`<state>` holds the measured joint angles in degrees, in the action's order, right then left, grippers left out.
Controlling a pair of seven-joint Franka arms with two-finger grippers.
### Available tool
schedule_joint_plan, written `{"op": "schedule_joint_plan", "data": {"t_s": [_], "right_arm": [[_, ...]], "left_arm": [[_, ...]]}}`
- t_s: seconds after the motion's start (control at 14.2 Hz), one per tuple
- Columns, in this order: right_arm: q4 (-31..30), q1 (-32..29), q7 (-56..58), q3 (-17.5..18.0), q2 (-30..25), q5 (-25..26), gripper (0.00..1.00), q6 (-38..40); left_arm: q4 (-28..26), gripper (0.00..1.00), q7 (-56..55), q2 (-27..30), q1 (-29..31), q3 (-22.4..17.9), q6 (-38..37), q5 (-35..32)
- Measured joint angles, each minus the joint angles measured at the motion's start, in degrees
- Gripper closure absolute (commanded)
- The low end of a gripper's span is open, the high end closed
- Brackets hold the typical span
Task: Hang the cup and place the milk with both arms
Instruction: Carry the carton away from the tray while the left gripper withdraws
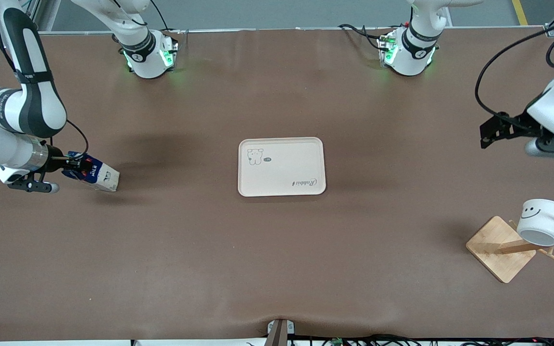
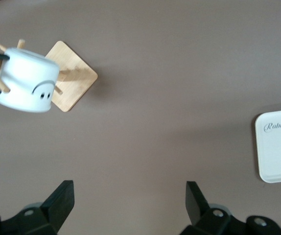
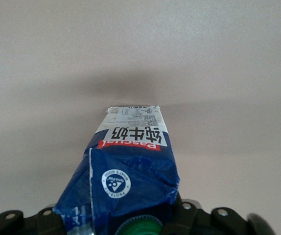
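Observation:
The milk point(image 1: 94, 174) is held above the table at the right arm's end, its white bottom pointing toward the tray. My right gripper point(image 1: 77, 168) is shut on its dark blue gable top. In the right wrist view the milk point(image 3: 130, 161) fills the space between the jaws, green cap at the picture's edge, and the fingers of the right gripper point(image 3: 130, 226) are mostly hidden by it. The white smiley cup point(image 1: 541, 222) hangs by its black handle on a peg of the wooden rack point(image 1: 500, 250). My left gripper point(image 1: 491, 132) hovers open and empty over bare table. The left wrist view shows the left gripper point(image 2: 129, 198) and the cup point(image 2: 28, 81).
A cream tray point(image 1: 282, 166) with a bear drawing lies flat in the middle of the table, with its corner point(image 2: 277, 156) in the left wrist view. The rack's square bamboo base point(image 2: 74, 78) sits near the front edge at the left arm's end. Brown mat covers the rest.

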<state>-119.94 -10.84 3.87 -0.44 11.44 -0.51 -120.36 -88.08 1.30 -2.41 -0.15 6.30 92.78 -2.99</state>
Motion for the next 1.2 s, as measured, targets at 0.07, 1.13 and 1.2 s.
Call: {"op": "schedule_joint_plan", "data": {"t_s": [0.07,1.13,1.2], "right_arm": [[-0.06,0.00,0.00,0.00,0.00,0.00,0.00,0.00],[1.83,0.07,0.03,0.33,-0.12,0.04,0.00,4.28],[2.70,0.12,0.03,0.44,-0.16,0.04,0.00,5.06]], "left_arm": [[-1.34,0.00,0.00,1.30,0.00,-0.01,0.00,0.00],[-1.61,0.00,0.00,2.90,0.97,-0.50,-4.84,2.69],[-1.43,0.00,0.00,3.09,0.98,-0.56,-5.27,2.75]]}}
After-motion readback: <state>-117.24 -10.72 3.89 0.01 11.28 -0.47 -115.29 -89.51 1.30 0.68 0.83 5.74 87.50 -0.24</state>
